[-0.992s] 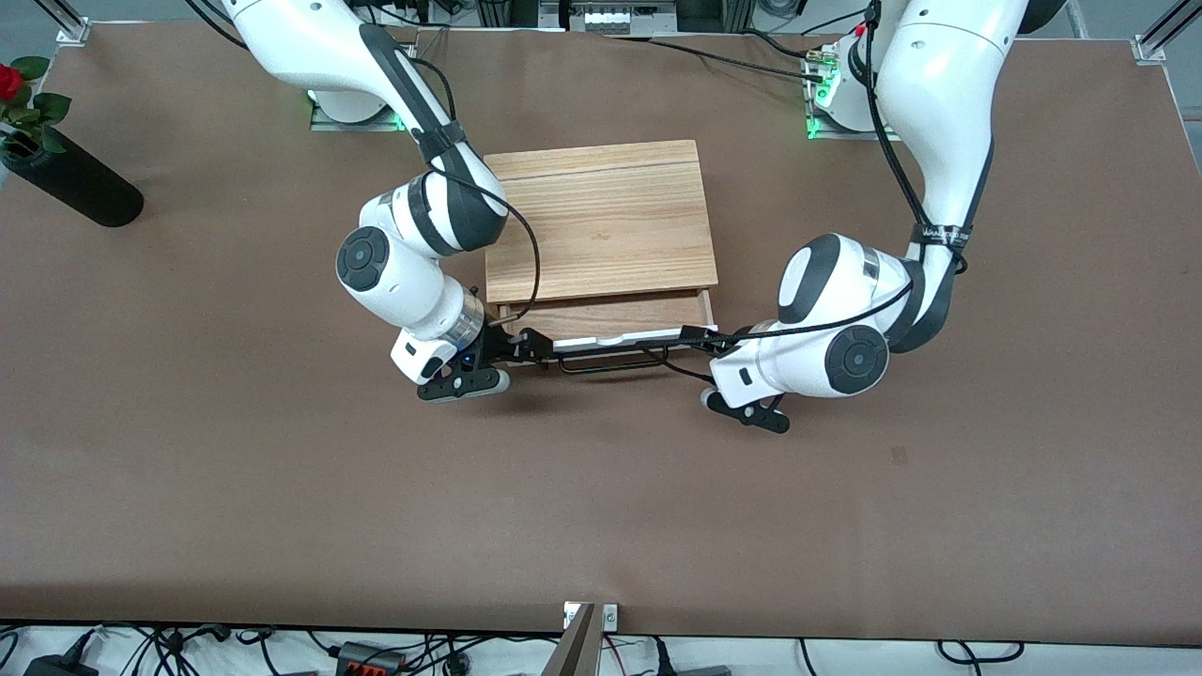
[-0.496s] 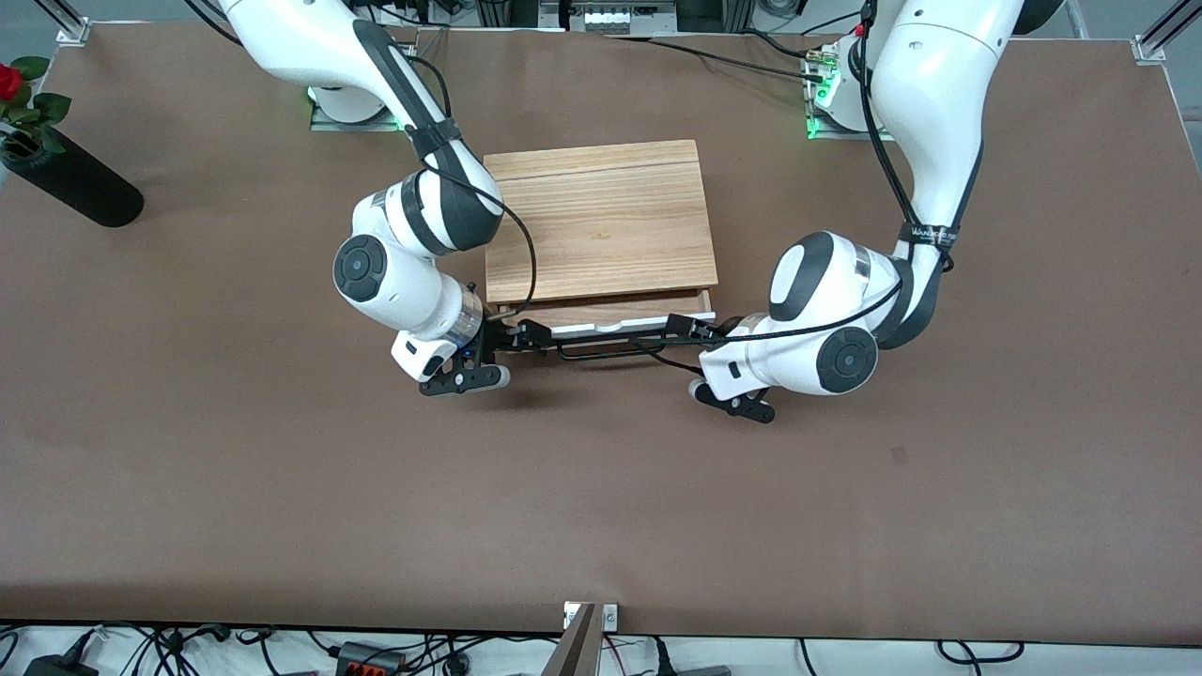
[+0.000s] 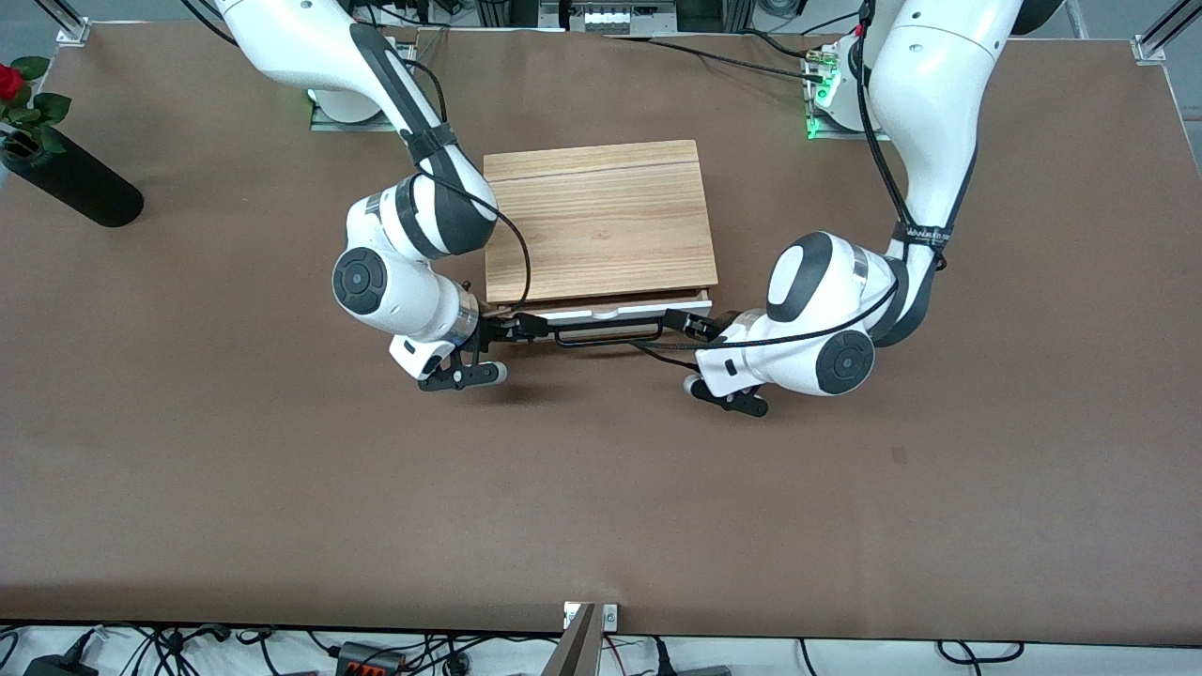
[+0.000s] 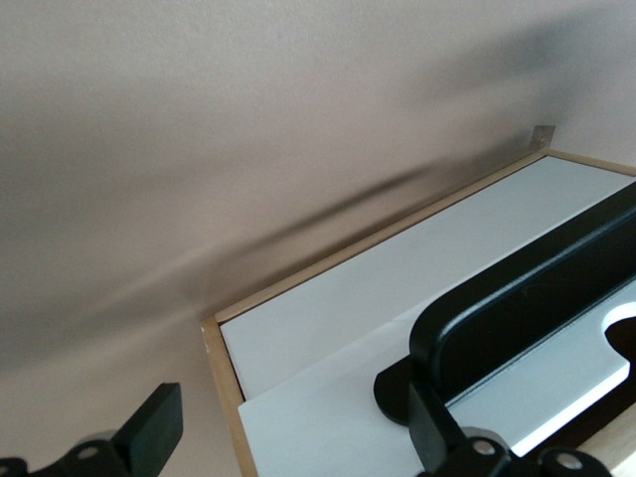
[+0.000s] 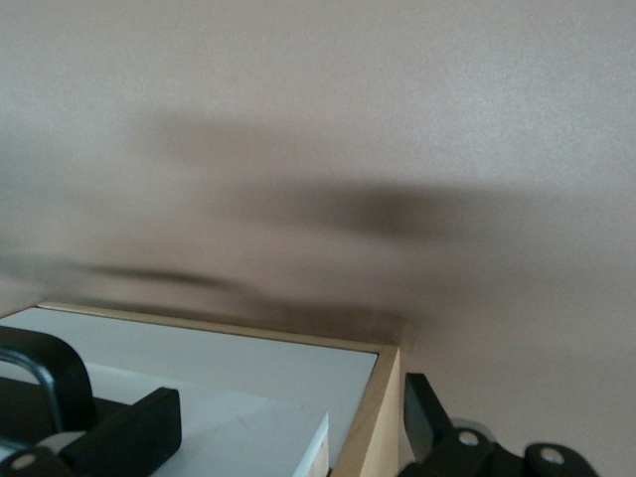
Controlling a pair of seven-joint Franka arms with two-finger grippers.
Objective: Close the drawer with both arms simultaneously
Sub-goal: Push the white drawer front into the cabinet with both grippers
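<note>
The drawer (image 3: 610, 314) is pushed almost fully into the wood-topped box (image 3: 601, 221); only a thin strip shows between its white front panel and the box. Its black wire handle (image 3: 606, 336) sticks out toward the front camera. My right gripper (image 3: 524, 326) is open at the panel's end toward the right arm's side, fingers lying along the front. My left gripper (image 3: 684, 324) is open at the other end. In the left wrist view the open gripper (image 4: 298, 442) straddles the panel's (image 4: 328, 417) corner beside the handle (image 4: 517, 308). The right wrist view shows the open gripper (image 5: 288, 437) straddling the panel (image 5: 199, 427).
A black vase (image 3: 70, 178) with a red rose (image 3: 9, 80) lies tilted at the table's corner near the right arm's end. Brown tabletop (image 3: 601, 488) stretches between the drawer and the front camera.
The drawer has slid into the box and only a thin strip of its light wood inside still shows. Both grippers have moved with the front panel toward the box.
</note>
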